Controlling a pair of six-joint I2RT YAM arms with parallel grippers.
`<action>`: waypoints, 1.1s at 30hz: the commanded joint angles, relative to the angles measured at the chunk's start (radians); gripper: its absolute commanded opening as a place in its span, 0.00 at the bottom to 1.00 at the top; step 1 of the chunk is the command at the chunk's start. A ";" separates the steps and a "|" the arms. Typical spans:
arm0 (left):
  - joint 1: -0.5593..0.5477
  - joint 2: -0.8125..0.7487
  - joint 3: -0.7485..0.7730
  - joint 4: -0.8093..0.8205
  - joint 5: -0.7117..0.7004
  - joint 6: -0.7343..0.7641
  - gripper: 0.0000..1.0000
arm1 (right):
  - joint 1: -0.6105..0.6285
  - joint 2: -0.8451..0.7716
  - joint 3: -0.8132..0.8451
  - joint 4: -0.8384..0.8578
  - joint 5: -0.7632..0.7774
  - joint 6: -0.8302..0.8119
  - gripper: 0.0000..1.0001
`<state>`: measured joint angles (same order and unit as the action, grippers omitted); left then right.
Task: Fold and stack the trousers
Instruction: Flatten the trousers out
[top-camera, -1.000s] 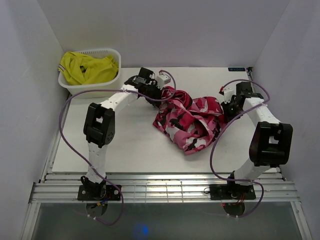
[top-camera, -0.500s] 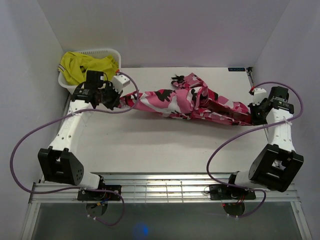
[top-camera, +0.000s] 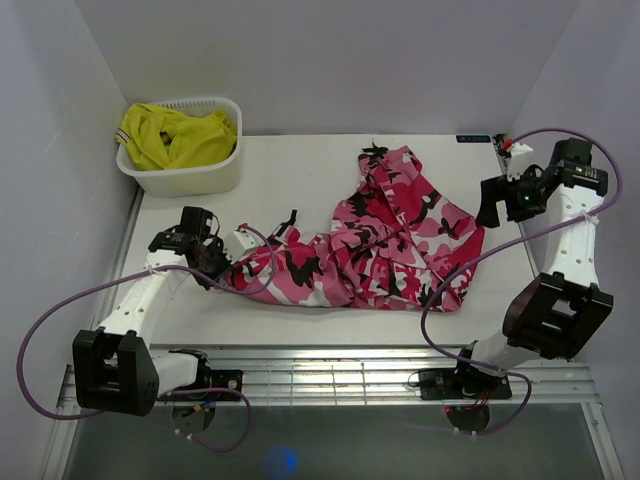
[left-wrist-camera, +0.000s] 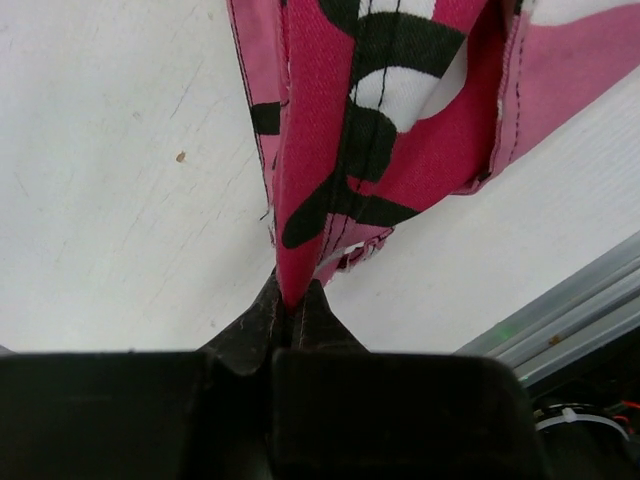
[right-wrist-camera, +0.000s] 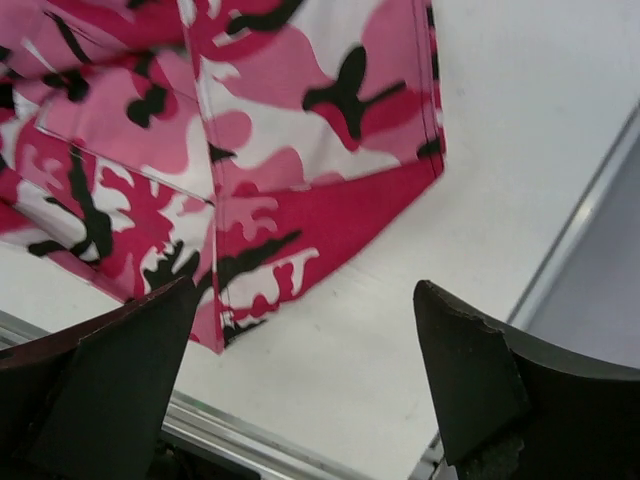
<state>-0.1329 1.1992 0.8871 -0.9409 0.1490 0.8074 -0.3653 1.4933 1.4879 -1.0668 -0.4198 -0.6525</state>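
Note:
The trousers (top-camera: 385, 240), in pink, white, dark red and black camouflage, lie crumpled across the middle of the table (top-camera: 300, 170). My left gripper (top-camera: 224, 264) is low at their near-left end and shut on a fold of the fabric. In the left wrist view the trousers (left-wrist-camera: 340, 130) run straight out from the pinched tips of the left gripper (left-wrist-camera: 295, 298). My right gripper (top-camera: 492, 207) hangs to the right of the cloth, open and empty. In the right wrist view the right gripper (right-wrist-camera: 303, 290) stands wide above a trouser corner (right-wrist-camera: 300, 140) and bare table.
A white basket (top-camera: 190, 178) holding a yellow garment (top-camera: 175, 135) stands at the back left corner. White walls close in the table on three sides. A slatted metal ledge (top-camera: 330, 365) runs along the near edge, and purple cables loop from both arms.
The right gripper has opened, let go of the trousers and drawn back to the right. The left gripper has pulled its end toward the near left. The stretched cloth has dropped onto the table.

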 joint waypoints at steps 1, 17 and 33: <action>0.006 -0.029 -0.027 0.077 -0.104 0.065 0.00 | 0.101 0.057 0.104 0.004 -0.139 0.103 0.94; 0.006 0.094 0.058 0.108 -0.118 -0.085 0.00 | 0.581 0.702 0.632 0.320 0.099 0.317 0.98; 0.124 0.201 0.148 0.157 -0.200 -0.194 0.00 | 0.482 0.678 0.563 0.363 0.346 0.251 0.08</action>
<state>-0.0586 1.3987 0.9813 -0.8288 0.0032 0.6434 0.1738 2.3196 2.0914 -0.7101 -0.1131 -0.3790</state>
